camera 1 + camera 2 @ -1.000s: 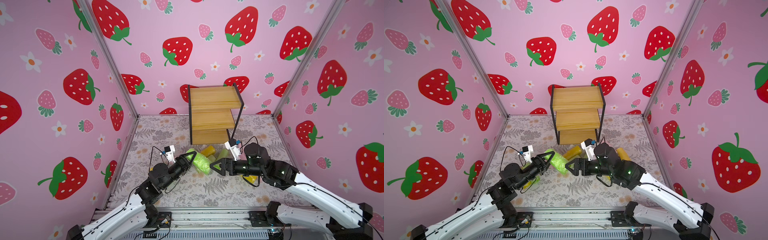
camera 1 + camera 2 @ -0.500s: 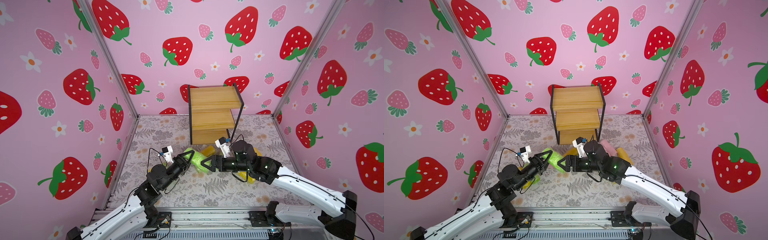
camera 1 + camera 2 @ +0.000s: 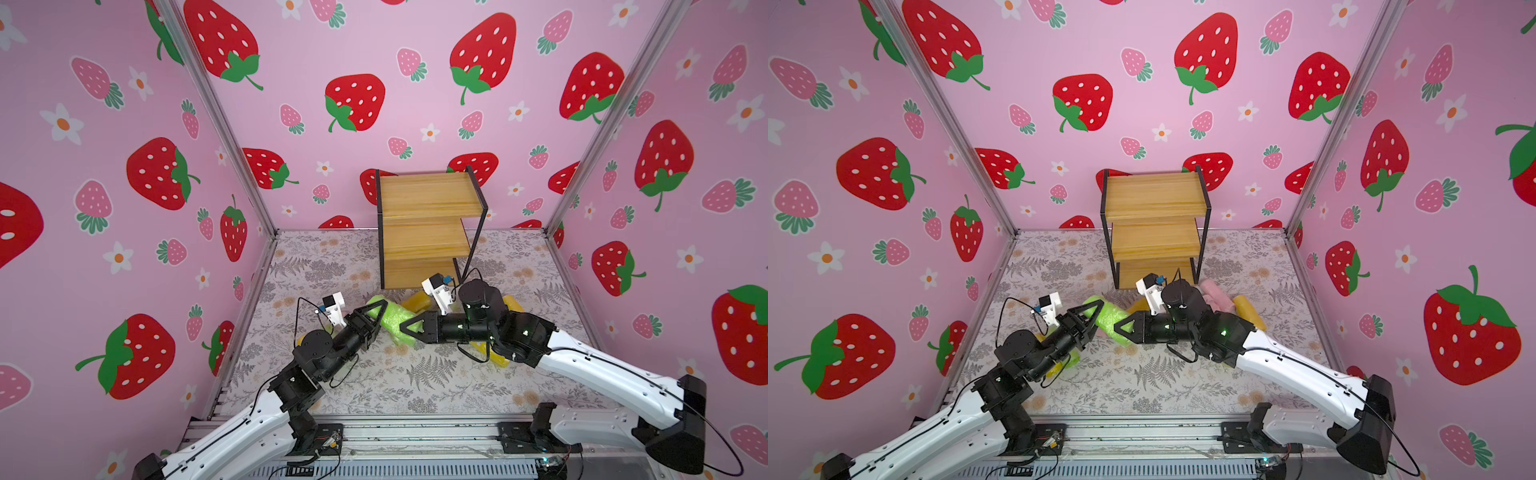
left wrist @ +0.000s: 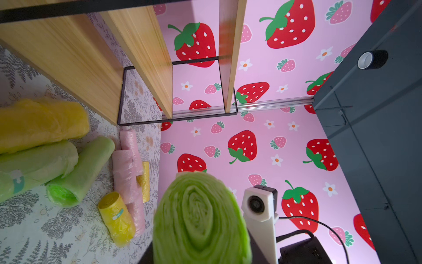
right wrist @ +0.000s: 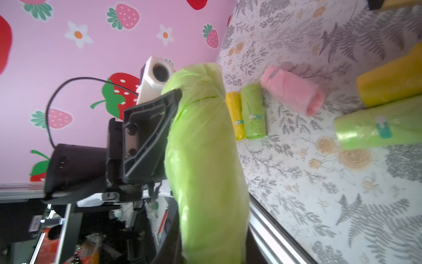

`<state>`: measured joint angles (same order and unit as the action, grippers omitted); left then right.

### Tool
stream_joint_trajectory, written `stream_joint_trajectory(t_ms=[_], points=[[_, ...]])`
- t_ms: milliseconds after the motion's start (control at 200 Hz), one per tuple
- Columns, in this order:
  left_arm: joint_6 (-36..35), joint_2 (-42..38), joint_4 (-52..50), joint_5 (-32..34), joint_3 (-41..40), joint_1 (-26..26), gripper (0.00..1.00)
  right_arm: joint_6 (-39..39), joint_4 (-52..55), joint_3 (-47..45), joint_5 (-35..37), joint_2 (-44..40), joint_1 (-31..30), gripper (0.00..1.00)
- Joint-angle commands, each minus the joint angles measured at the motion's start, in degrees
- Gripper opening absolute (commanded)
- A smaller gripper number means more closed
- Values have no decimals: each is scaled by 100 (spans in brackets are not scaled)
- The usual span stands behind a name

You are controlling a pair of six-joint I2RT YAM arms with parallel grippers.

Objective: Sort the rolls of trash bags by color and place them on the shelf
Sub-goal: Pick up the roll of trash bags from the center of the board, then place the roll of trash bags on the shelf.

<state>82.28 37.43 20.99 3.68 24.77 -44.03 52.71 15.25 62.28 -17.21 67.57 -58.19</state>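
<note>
We noted a light green roll (image 3: 394,321) just in front of the shelf (image 3: 428,195), left gripper (image 3: 380,309) clamped on one end, right gripper (image 3: 405,328) closed on the other, other rolls (image 4: 127,164) lying on the floral mat (image 3: 415,374)

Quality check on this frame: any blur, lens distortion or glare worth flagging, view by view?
Both top views: even light, sharp, no glare on the shelf; wide-angle perspective splays the corner posts. Left wrist view: the held green roll is close and soft, the loose yellow roll sharp. Right wrist view: that roll is blurred, the pink roll behind in focus.
</note>
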Motion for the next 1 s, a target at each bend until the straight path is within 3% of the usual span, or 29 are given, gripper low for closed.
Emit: stream_joint_trajectory(t_ms=[0,40,100,255,440,625,845,996], points=[[-181,-149,-51,46,144,-18,39,-149,305,349,296,-17,-34,0],[-238,-233,-473,106,272,-19,72,-276,505,478,410,-46,-30,0],[-484,-383,-1235,228,547,-9,100,-447,864,718,608,-85,25,0],[-1360,-712,-2874,668,1351,-2,100,-834,1680,1475,807,-105,433,0],[-2271,-949,-4107,1196,2157,-6,100,-1147,2210,2462,566,60,1377,0],[-2493,-1037,-4409,1241,2291,-5,100,-1417,2454,3878,640,711,2424,0],[-2489,-949,-4423,1091,2170,-1,99,-1753,2835,5688,583,2123,3150,0],[-2574,-752,-4479,990,2196,2,99,-1764,2932,6450,545,2916,3576,0]])
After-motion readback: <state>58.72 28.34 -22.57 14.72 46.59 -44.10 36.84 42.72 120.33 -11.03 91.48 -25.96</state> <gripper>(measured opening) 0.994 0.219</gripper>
